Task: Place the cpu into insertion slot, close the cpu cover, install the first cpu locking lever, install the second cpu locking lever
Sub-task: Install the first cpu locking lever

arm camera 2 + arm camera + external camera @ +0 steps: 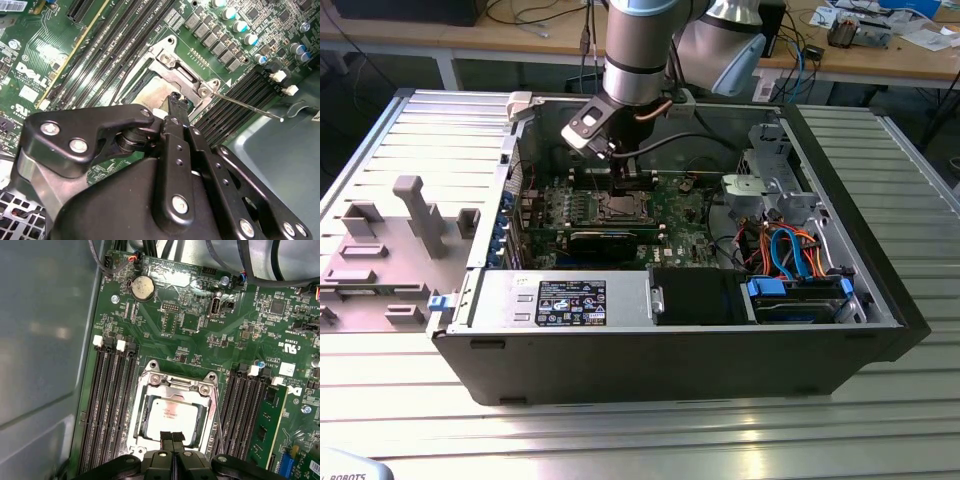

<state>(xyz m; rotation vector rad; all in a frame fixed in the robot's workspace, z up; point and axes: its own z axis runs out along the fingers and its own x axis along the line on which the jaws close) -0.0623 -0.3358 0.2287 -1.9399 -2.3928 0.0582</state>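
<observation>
Exterior view: I've got the open computer case (670,340) on the counter (620,430), green board (680,215) inside. My tool (172,436) is pressed together, nothing between the tips, at the edge of the insertion slot (150,377), roughly ten o'clock from case centre. The cpu cover (206,412) lies flat around the seated cpu (172,412). One thin lever (250,106) juts out past the socket.

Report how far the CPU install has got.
Done: the cpu sits in the insertion slot, the cpu cover apparently down around it. In hand: the shut tool is at the cover's edge. Left: a locking lever juts out free.
</observation>
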